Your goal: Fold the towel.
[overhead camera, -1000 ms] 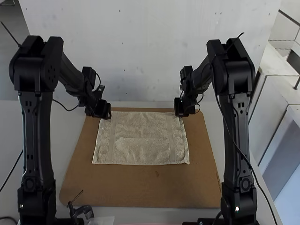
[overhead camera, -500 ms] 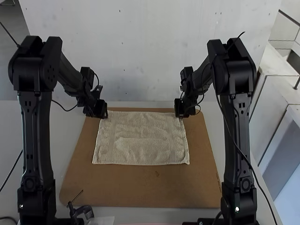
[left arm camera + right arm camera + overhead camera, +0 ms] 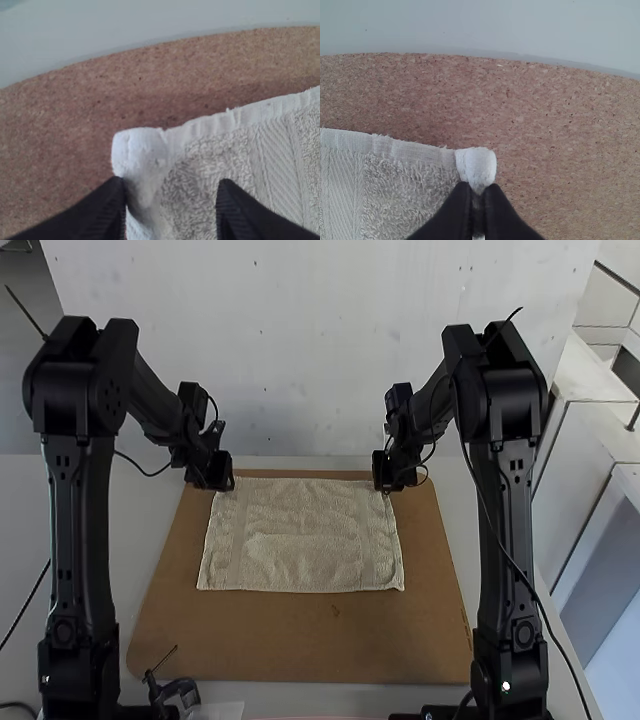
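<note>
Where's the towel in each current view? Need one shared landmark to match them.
High view: towel lies flat, mid-board, far corners at the two grippers.
Left wrist view: far-left corner just beyond the open left gripper.
Right wrist view: far-right corner at the closed tips of the right gripper.
Shared landmark: brown board under the towel.

cream towel [image 3: 300,550], ribbed bands [image 3: 277,165], speckled brown board [image 3: 300,640]

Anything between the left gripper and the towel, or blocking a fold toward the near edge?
Nothing visible: the open left gripper is at the far left corner of the towel, which lies uncovered from there to its near edge.
</note>
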